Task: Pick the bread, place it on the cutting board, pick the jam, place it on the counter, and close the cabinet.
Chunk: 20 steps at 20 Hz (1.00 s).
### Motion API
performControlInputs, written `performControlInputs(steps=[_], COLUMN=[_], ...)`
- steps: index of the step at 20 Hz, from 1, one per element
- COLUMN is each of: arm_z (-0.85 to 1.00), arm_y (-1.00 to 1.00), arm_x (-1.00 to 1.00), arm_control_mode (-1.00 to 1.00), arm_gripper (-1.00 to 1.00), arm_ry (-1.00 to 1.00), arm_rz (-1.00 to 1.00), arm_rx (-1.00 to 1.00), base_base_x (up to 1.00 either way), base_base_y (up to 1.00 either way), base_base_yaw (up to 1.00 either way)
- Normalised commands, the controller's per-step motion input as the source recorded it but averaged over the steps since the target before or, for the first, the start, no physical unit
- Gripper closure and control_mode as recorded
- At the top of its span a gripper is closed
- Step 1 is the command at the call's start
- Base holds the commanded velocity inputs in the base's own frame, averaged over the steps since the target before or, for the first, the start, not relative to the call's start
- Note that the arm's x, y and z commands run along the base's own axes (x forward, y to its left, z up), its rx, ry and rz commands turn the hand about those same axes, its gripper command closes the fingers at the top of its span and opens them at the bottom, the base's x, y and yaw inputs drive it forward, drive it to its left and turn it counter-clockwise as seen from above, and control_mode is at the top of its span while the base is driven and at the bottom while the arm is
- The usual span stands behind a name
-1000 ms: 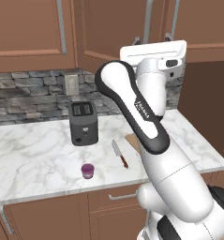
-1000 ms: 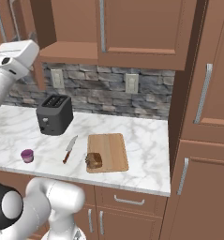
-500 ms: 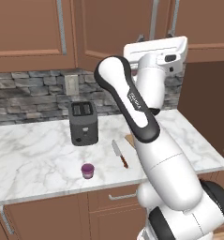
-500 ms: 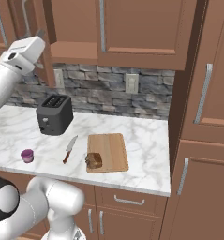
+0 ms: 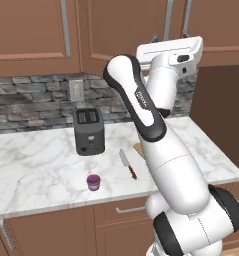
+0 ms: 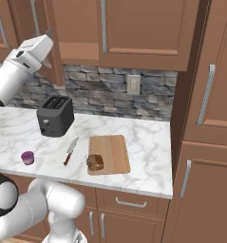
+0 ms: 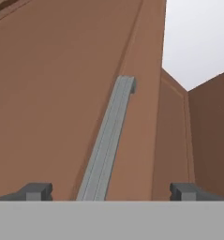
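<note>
Near the front edge of the counter (image 6: 148, 142) sits the jam (image 6: 27, 157), a small purple jar, upright and well apart from everything else. Just behind it, a knife (image 6: 70, 151) lies flat between the jar and the cutting board (image 6: 112, 151). The bread (image 6: 95, 163) rests on the board's near left corner, so bread and jam steps look done. A toaster (image 6: 54, 115) stands further back by the stone wall.

Up high, the gripper (image 7: 108, 192) faces the cabinet (image 7: 57, 93) door; fingertips (image 7: 36, 191) are spread wide with nothing between them, so released. The silver handle (image 7: 108, 140) runs up the door between the two tips, close ahead; contact can't be told. In the right base view the door (image 6: 51, 52) stands ajar, swung out from the cabinet front.

Remaining step is likely closing it. The door should be rigid, hinged and light to swing; a flat push on the panel near the handle side, away from the hinge, should do. The smooth bar could be slippery if pinched.
</note>
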Motion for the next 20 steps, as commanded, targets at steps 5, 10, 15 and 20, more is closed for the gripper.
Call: performControlInputs(steps=[5,10,15,20], arm_z=[0.0,0.0,0.0,0.0], arm_y=[0.0,0.0,-0.04,-0.15], arm_x=[0.26,0.27,0.28,0.29], arm_control_mode=[-1.0,-1.0,-1.0,-1.0], arm_gripper=[-1.0,-1.0,-1.0,-1.0], arm_ry=[0.0,0.0,0.0,0.0], arm_rz=[-0.13,-0.13,-0.12,-0.09], arm_rx=[0.02,0.03,0.03,0.04], base_base_x=[0.0,0.0,0.0,0.0], base_base_y=[0.0,0.0,0.0,0.0], base_base_yaw=[0.0,0.0,0.0,0.0])
